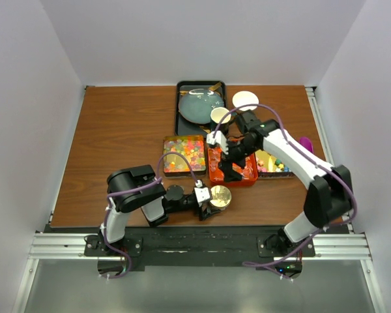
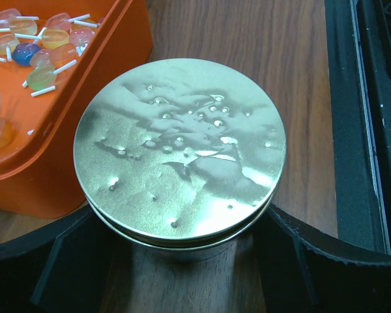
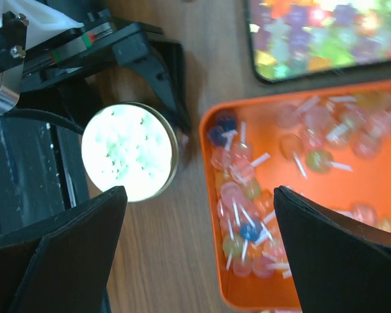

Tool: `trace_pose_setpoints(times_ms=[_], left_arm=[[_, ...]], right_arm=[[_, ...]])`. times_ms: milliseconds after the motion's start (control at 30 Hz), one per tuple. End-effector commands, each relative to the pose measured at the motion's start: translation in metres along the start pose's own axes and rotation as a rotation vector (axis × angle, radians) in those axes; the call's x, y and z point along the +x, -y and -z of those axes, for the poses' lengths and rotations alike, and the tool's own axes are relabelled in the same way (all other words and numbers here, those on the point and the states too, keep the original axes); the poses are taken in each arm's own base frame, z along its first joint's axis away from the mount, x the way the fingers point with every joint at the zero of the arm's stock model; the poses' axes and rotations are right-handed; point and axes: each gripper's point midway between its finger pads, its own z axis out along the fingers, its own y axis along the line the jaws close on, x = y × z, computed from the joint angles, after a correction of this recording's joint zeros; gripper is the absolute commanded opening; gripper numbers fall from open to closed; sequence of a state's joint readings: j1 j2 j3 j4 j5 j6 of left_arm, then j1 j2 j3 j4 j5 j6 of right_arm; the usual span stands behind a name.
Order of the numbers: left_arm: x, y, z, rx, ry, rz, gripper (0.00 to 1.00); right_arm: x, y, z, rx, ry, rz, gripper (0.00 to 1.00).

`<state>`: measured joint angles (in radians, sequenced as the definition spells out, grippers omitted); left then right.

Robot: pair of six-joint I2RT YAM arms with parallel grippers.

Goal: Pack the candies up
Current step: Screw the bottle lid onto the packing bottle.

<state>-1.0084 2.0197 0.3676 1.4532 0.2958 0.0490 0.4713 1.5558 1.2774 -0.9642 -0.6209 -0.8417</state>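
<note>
Black joints and white links make up both arms, with a purple cable [image 1: 257, 106] looping behind each hand. The left hand [image 2: 182, 261] and right hand [image 3: 199, 261] carry matte black fingers [image 3: 58, 261], the left pair ribbed inside.

the jar [image 2: 182, 251] has a glossy gold metal lid [image 2: 182, 163], finely dimpled. the tray [image 2: 65, 182] is smooth orange plastic, its candies [image 2: 42, 75] glassy and translucent. the counter [image 2: 260, 52] is satin brown wood grain. the left hand [image 2: 182, 280] has matt black ribbed fingers [image 2: 339, 274].

No words, numbers, labels or brand marks can be read in any view. The round gold metal lid [image 2: 180, 153] of the small clear round jar [image 2: 182, 251] bears raised dimples and a faint embossed picture, but no legible lettering.
</note>
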Motion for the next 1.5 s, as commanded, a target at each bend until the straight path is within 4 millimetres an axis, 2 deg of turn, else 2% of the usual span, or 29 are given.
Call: trace_pose_setpoints(times_ms=[0, 100, 167, 300, 500, 800, 1000, 1167, 1267, 1467], left_arm=[[0.028, -0.013, 0.01, -0.062, -0.091, -0.061, 0.0], [0.028, -0.014, 0.009, -0.064, -0.093, -0.071, 0.0], [0.03, -0.007, 0.009, -0.02, -0.095, -0.081, 0.0], [0.03, -0.006, 0.008, -0.019, -0.097, -0.067, 0.0], [0.031, -0.009, 0.007, -0.032, -0.108, -0.075, 0.0], [0.034, -0.014, 0.008, -0.058, -0.121, -0.074, 0.0], [0.034, -0.018, 0.008, -0.072, -0.123, -0.069, 0.0], [0.038, -0.023, 0.008, -0.087, -0.131, -0.04, 0.0], [0.037, -0.024, 0.008, -0.087, -0.13, -0.038, 0.0], [0.039, -0.024, 0.008, -0.087, -0.134, -0.035, 0.0]], right_arm=[[-0.011, -0.026, -0.016, -0.164, 0.016, 0.103, 0.99], [-0.01, -0.029, -0.026, -0.17, 0.009, 0.124, 0.99], [-0.008, -0.03, -0.031, -0.183, 0.001, 0.131, 0.98], [-0.006, -0.041, -0.038, -0.238, -0.027, 0.162, 0.95], [0.009, -0.06, -0.046, -0.301, -0.075, 0.153, 0.92], [0.027, -0.058, -0.05, -0.271, -0.134, 0.168, 0.92], [0.043, -0.068, -0.045, -0.287, -0.183, 0.162, 0.91], [0.057, -0.079, -0.032, -0.269, -0.217, 0.156, 0.91], [0.081, -0.092, -0.027, -0.277, -0.275, 0.151, 0.92], [0.104, -0.107, -0.015, -0.279, -0.338, 0.138, 0.92]])
